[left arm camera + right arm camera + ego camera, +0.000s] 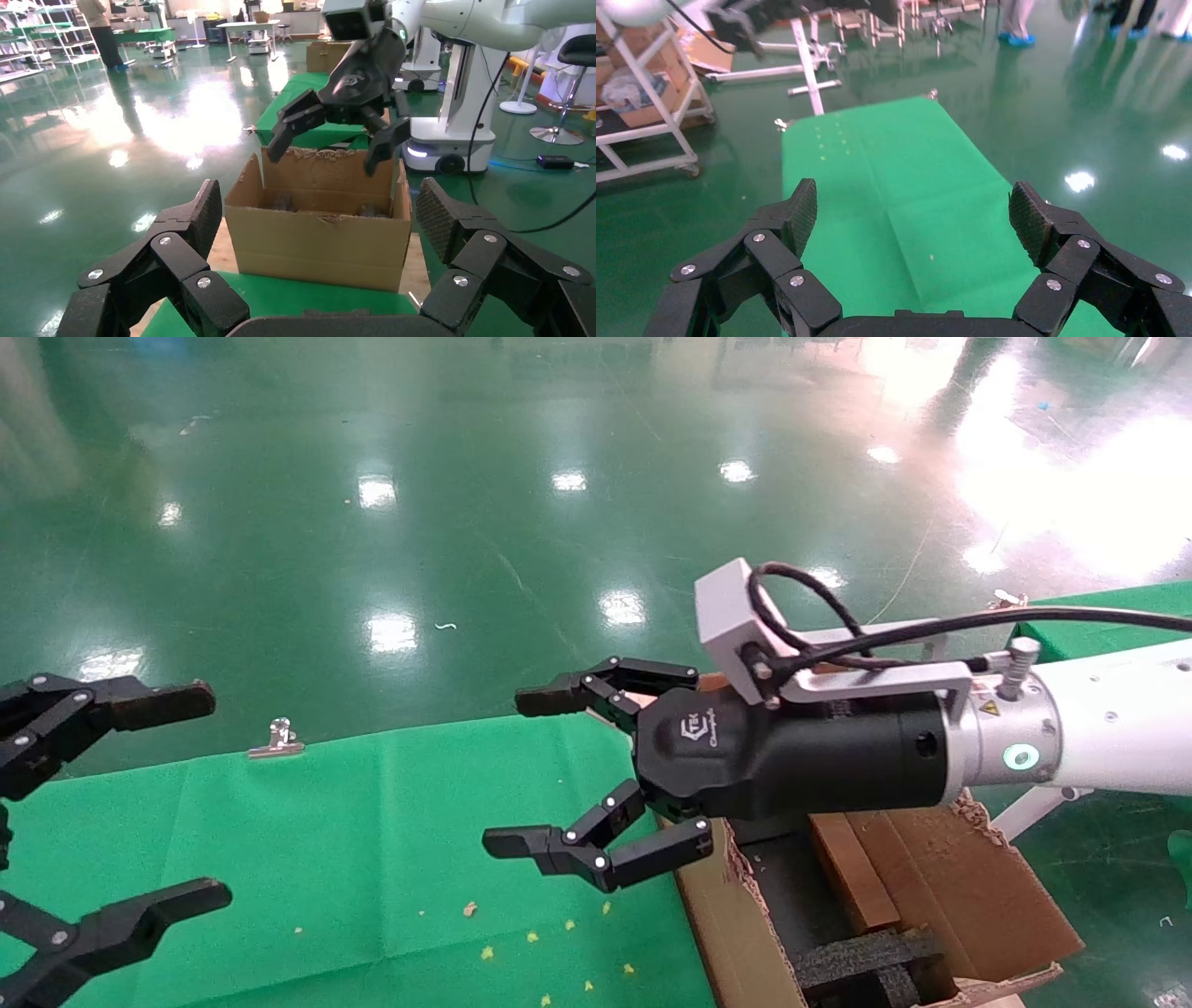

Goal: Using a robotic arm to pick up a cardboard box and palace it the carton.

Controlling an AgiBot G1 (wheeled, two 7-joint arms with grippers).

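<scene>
L gripper (140, 803) sits at far left over the green cloth (354, 840), jaws spread wide, empty, idle. A metal clip (277, 740) pins the cloth's back edge; yellow crumbs lie nearer the front. Mid-frame, R gripper (559, 770) of the robotic arm (1099, 728) hangs above the table next to the carton's (736, 933) ragged wall, jaws wide, nothing btwn them. Cardboard box (852, 873) stands on edge inside the carton, leaning on the inner wall, black foam (866, 966) just in front. Looks placed already.

Risks: the wrist is low over the torn flap, so a careless sweep could snag it and drag the carton; box might tip flat if jolted.
</scene>
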